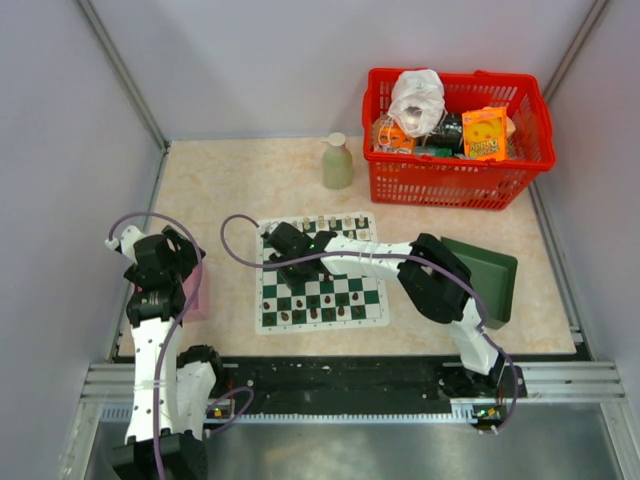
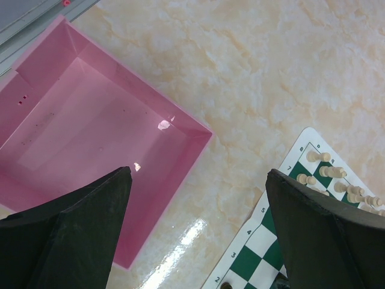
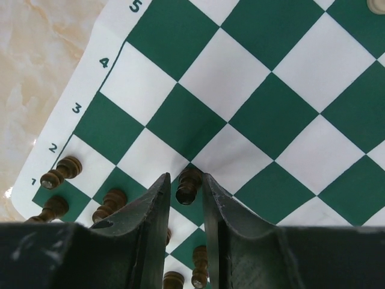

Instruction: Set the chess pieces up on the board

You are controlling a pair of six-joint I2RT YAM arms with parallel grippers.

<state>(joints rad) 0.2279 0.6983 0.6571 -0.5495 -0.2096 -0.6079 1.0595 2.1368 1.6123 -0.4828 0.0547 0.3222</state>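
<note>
Over the board point(image 1: 350, 298), top view: your right gripper point(image 1: 290, 262) hangs low at its left side. Pale pieces point(image 1: 325, 226) line the far edge and dark pieces point(image 1: 305, 314) fill the near rows. Red basket point(image 1: 455, 140), bottle point(image 1: 337, 162) and green tray point(image 1: 490, 275) sit well apart from that spot.

Left wrist: left gripper point(image 2: 198, 177) is spread wide and holds nothing. It hangs above the pink box point(image 2: 78, 120), left of the board. Pale pieces stand upright on the far rows.

Right wrist: the fingers straddle one dark piece point(image 3: 187, 185) among the near rows, left side. The jaws stand narrow around it. One finger looks to be touching, the other I can't call, so I can't tell whether it's pinched. Other dark pieces stand just beside it.

Handling, my read:
- **Piece:** tiny, light, rigid and probably smooth, so expect it to slip or tip rather than break.
- **Grip:** take it across the stem below the head, fingers vertical, squeeze gentle and centred. An off-centre pinch may squirt it into the neighbours.
- **Board:** it's a thin mat with a slight wrinkle by that piece. Dragging could shift it, so lift straight up before you move sideways.
</note>
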